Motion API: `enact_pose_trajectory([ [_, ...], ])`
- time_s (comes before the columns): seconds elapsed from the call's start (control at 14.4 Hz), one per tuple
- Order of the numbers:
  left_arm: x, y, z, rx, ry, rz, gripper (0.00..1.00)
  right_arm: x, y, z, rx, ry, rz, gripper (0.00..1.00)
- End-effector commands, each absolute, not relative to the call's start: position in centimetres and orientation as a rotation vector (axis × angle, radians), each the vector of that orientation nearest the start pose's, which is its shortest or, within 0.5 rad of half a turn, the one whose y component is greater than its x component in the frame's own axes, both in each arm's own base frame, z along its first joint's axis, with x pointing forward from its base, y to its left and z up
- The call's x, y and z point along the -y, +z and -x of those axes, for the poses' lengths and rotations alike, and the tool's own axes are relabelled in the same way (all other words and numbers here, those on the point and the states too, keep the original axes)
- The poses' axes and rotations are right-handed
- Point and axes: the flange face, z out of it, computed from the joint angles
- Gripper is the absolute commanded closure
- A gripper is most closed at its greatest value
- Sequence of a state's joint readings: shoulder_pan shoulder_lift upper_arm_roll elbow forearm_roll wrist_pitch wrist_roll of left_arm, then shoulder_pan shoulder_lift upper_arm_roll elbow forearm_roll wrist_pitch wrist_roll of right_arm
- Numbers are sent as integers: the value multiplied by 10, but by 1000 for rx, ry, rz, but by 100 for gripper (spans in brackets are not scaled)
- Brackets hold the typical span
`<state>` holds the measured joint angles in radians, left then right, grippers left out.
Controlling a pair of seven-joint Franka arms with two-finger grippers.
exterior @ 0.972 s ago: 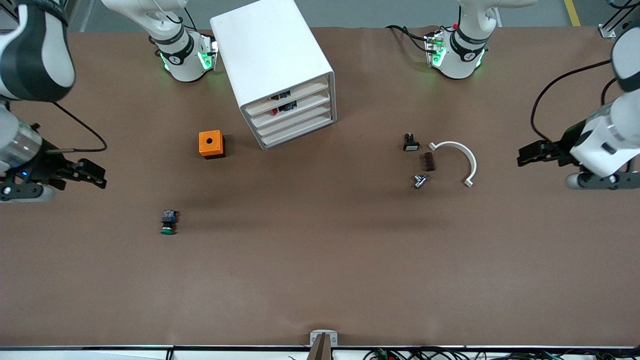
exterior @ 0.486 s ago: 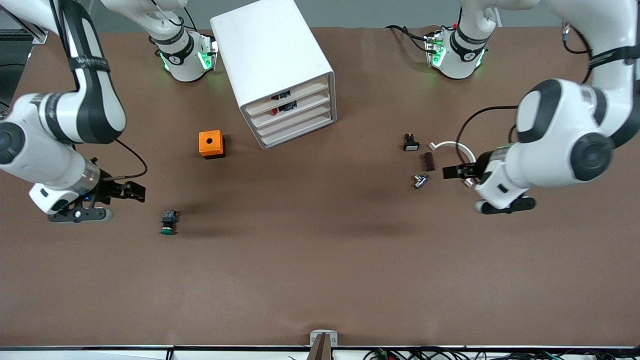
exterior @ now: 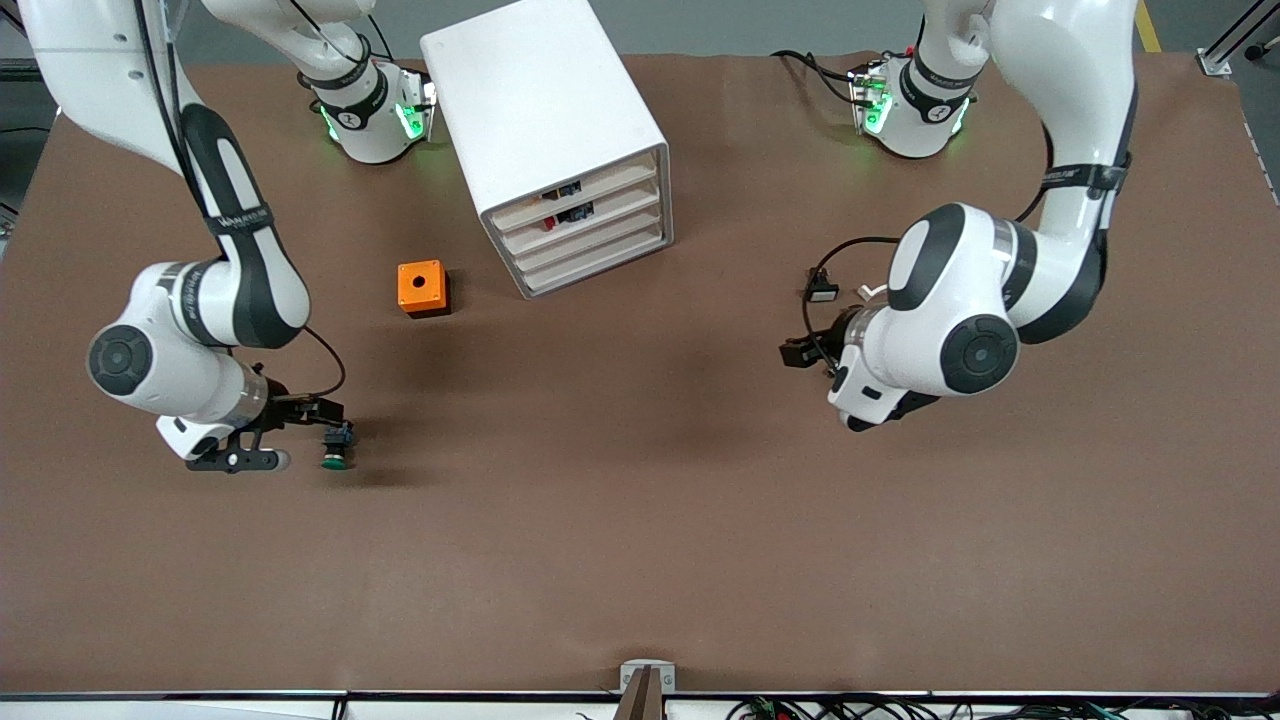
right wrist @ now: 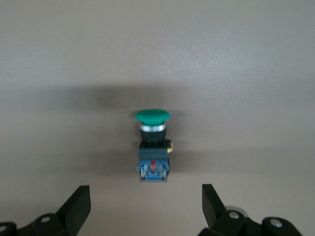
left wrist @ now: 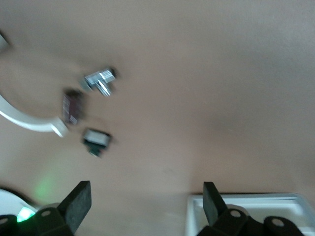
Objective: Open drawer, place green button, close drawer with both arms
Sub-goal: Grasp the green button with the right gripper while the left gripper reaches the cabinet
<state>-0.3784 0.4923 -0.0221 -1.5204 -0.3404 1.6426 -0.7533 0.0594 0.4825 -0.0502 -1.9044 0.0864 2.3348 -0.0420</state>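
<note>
The button [exterior: 337,446], green cap and dark blue body, lies on its side on the brown table, nearer the front camera than the orange box. My right gripper [exterior: 322,418] is open and empty, still above the table near the button on the side toward the right arm's end. In the right wrist view the button [right wrist: 153,142] lies just ahead of the open gripper [right wrist: 145,206], not between the fingers. The drawer [exterior: 592,241], third from top in the white cabinet [exterior: 545,110], is shut. My left gripper [exterior: 797,352] is open and empty over the table beside the small parts; it also shows in the left wrist view [left wrist: 145,204].
An orange box with a round hole [exterior: 422,288] stands next to the cabinet. A black button with a white cap [exterior: 822,290], a brown piece [left wrist: 72,105], a metal fitting [left wrist: 101,81] and a white curved piece [left wrist: 24,120] lie by the left arm.
Both arms have swung in from the table's ends. The right gripper has come down toward the green button. The left gripper has moved over the small parts toward the cabinet.
</note>
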Motion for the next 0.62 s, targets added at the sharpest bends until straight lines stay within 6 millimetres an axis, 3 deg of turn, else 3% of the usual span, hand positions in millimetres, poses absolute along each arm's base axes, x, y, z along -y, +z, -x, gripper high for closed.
enact_pose_trajectory([
  [0.0, 302, 335, -590, 932, 1010, 2929, 0, -11, 207, -624, -47, 68, 3098, 0],
  [0.14, 319, 313, -585, 1142, 1198, 2765, 0, -10, 188, -621, -81, 96, 3082, 0],
  [0.28, 332, 291, -582, 1339, 1374, 2588, 0, -16, 186, -620, -86, 107, 3070, 0],
  [0.35, 337, 281, -583, 1448, 1450, 2482, 0, -16, 186, -620, -86, 109, 3069, 13],
  [0.56, 345, 246, -581, 1695, 1618, 2107, 0, -16, 187, -621, -60, 106, 3071, 74],
])
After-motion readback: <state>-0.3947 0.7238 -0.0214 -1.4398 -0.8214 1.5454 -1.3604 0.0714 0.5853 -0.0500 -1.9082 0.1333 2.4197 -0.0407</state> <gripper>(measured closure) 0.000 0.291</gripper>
